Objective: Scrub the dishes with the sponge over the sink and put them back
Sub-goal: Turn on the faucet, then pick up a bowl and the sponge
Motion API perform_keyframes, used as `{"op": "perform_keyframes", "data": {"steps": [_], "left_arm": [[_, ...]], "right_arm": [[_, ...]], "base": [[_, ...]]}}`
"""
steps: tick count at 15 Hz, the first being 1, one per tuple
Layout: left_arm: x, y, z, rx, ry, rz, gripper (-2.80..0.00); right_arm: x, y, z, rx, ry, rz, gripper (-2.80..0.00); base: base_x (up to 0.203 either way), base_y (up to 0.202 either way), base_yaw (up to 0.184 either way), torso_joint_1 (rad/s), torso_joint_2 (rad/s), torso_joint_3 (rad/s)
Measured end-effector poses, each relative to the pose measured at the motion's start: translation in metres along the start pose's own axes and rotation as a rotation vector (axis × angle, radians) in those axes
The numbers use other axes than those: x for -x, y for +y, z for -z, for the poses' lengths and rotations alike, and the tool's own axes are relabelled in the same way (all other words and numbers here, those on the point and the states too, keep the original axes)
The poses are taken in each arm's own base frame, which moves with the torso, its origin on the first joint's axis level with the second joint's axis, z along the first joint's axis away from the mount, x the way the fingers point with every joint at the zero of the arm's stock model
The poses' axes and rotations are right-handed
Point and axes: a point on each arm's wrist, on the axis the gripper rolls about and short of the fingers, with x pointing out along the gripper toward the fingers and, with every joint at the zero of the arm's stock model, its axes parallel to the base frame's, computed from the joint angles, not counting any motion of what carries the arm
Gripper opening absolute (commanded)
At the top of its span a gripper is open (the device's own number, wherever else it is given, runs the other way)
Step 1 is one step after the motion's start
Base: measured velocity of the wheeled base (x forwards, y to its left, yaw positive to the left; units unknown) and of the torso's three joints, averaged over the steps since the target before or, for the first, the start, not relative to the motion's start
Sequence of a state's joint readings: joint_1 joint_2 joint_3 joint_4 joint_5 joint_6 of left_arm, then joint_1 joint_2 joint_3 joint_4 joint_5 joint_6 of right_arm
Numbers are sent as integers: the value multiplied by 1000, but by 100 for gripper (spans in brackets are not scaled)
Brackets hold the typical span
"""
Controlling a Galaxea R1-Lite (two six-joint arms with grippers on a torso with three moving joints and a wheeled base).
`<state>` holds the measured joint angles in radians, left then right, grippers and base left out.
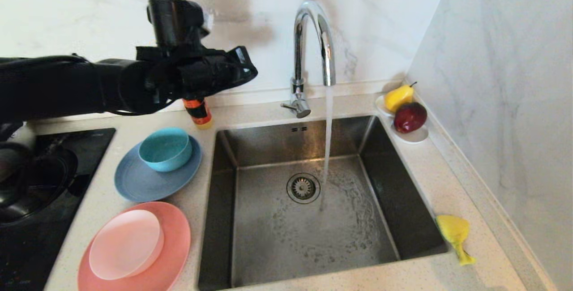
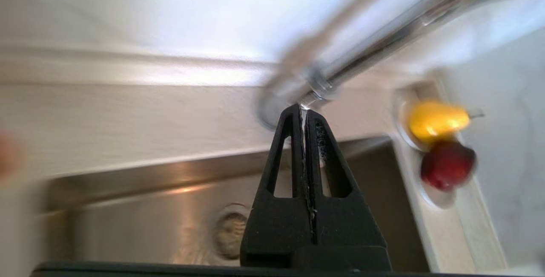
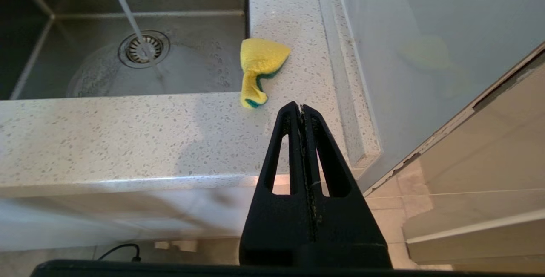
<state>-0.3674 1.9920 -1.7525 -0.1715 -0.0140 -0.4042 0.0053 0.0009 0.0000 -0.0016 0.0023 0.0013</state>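
Water's on, nothing scrubbed yet: left gripper (image 2: 303,113), jaws shut empty, is held near the chrome gooseneck faucet (image 1: 313,53), so the crumpled yellow-green sponge (image 1: 454,233) probably needs grabbing next.

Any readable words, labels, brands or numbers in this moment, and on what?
None can be read.
The orange detergent bottle behind the teal bowl shows a dark band, but the left arm hides most of it; no lettering legible.
The left gripper, shut, has raised marks on one finger, too blurred to read.
Faucet, sink, plates and sponge: no text.
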Motion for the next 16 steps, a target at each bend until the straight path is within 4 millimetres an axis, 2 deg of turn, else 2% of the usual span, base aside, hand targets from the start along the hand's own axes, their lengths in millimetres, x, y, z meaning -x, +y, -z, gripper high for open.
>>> {"op": "perform_keyframes", "data": {"steps": [5,7,10,13,15,16], "left_arm": [[98,-16,-39,-99,-106,-142,-280],[149,-19,-50,-159,-172,-216,-280],[239,-18,-56,-219,-292,-338,-280],[325,-3,-36,-262,-388,-487,-280],[376,11,-7,-283,-453,-611,-280],[394,16,11,-297,-473,-664,-280]], "right_arm": [[0,0,0,0,0,-1,-280],[0,0,0,0,0,-1,-280],[0,0,0,0,0,0,-280],[0,0,0,0,0,-1,-280],[0,0,0,0,0,-1,-280],[0,0,0,0,1,-1,-280]], "base": [[0,0,0,0,0,0],[0,0,0,0,0,0],[0,0,0,0,0,0],[0,0,0,0,0,0],[0,0,0,0,0,0],[0,0,0,0,0,0]]}}
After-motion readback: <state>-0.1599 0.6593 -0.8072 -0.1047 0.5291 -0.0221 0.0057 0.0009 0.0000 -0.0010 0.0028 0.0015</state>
